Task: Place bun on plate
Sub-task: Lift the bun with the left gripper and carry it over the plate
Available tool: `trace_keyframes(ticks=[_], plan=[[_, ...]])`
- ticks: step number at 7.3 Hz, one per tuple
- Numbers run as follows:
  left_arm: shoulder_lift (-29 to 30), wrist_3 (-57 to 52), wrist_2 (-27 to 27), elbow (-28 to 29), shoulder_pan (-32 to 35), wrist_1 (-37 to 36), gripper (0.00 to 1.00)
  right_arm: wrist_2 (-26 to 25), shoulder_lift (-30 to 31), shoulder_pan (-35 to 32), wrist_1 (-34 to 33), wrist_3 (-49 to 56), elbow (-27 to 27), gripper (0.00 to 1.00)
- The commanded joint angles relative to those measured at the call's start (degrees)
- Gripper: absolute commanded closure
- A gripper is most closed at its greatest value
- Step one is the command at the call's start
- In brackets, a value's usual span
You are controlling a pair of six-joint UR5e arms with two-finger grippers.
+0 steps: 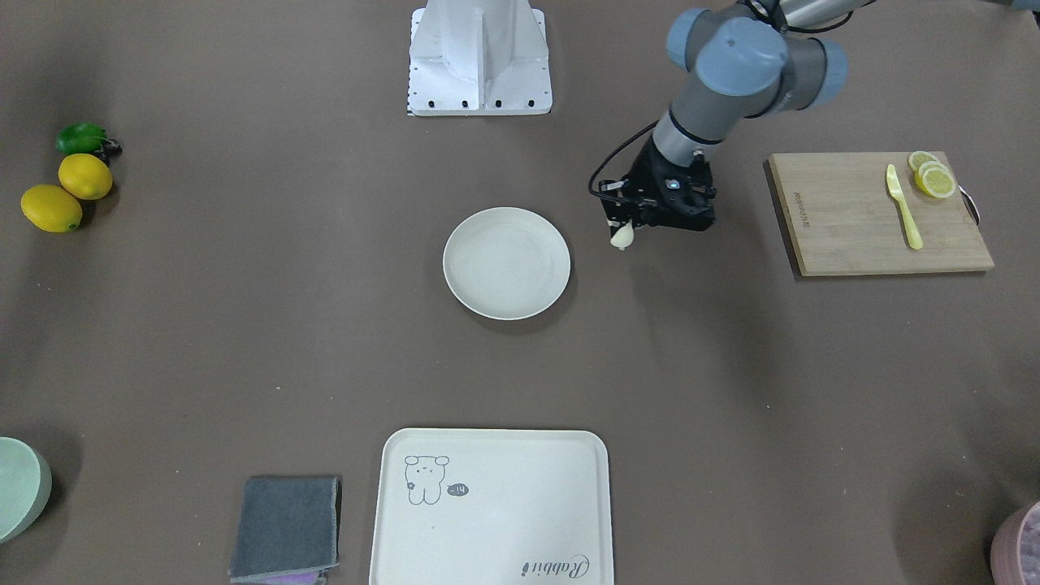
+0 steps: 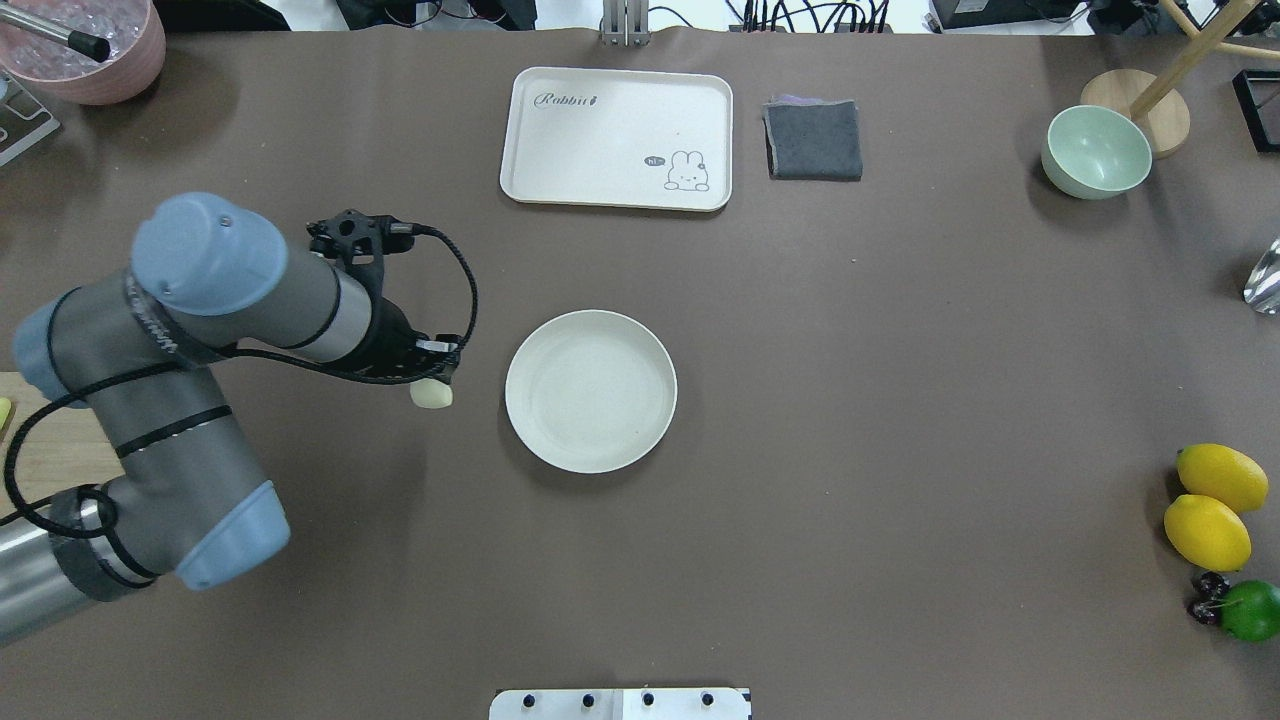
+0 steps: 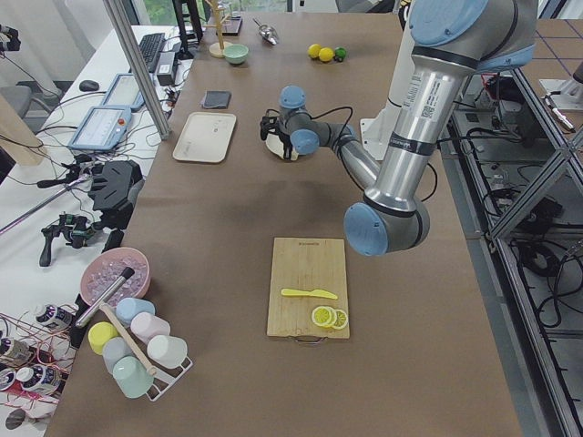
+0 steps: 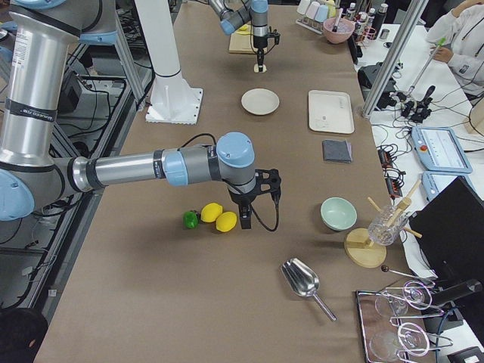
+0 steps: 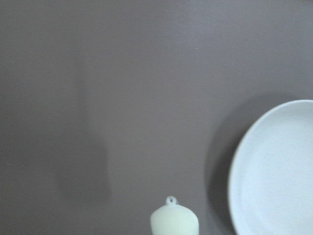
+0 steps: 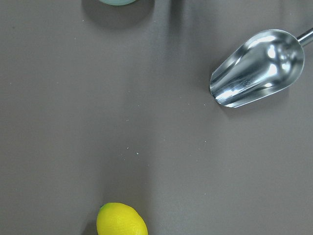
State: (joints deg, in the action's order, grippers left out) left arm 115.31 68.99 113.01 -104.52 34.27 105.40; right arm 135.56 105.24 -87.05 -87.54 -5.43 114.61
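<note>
L jaws were clamped on the small, pale cream, pillow-shaped bun (image 2: 431, 394), apparently lifted clear of the brown tabletop (image 2: 900, 400). In the overhead view the bun sat at 9 o'clock of the round cream-white, shallow-rimmed plate (image 2: 590, 390), near its rim but not over it. The plate was bare.

So the pick-up looked done, approx. halfway. What was left, I'd say: carry the bun toward 3 o'clock, lower it onto the plate, let go.

R jaws hung by the lemons, seen from the side view only, so apart or together, can't tell.

Count:
- 1 bun
- 1 plate
- 2 whole yellow lemons (image 2: 1207, 532)
- 1 round green fruit (image 2: 1252, 610)
- 1 rectangular cream tray with a rabbit drawing (image 2: 600, 140)
- 1 folded grey cloth (image 2: 813, 140)
- 1 pale green bowl (image 2: 1096, 150)
</note>
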Motion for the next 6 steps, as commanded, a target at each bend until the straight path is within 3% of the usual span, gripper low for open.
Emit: trace_keyframes(ticks=[1, 2, 5, 6], plan=[[9.4, 5.1, -4.9, 4.5, -5.0, -4.6, 0.8, 0.0, 0.1, 0.0, 0.0, 0.2, -0.2, 0.0], [13.8, 6.1, -5.9, 9.3, -5.8, -4.4, 0.8, 0.0, 0.1, -0.1, 0.0, 0.2, -0.2, 0.0], [15.2, 6.1, -6.1, 13.7, -5.8, -1.4, 0.72, 0.0, 0.7, -0.2, 0.1, 0.2, -0.2, 0.0], [15.1, 6.1, -7.9, 14.0, -6.2, -1.3, 0.56, 0.0, 0.8, -0.6, 0.0, 0.2, -0.2, 0.0]])
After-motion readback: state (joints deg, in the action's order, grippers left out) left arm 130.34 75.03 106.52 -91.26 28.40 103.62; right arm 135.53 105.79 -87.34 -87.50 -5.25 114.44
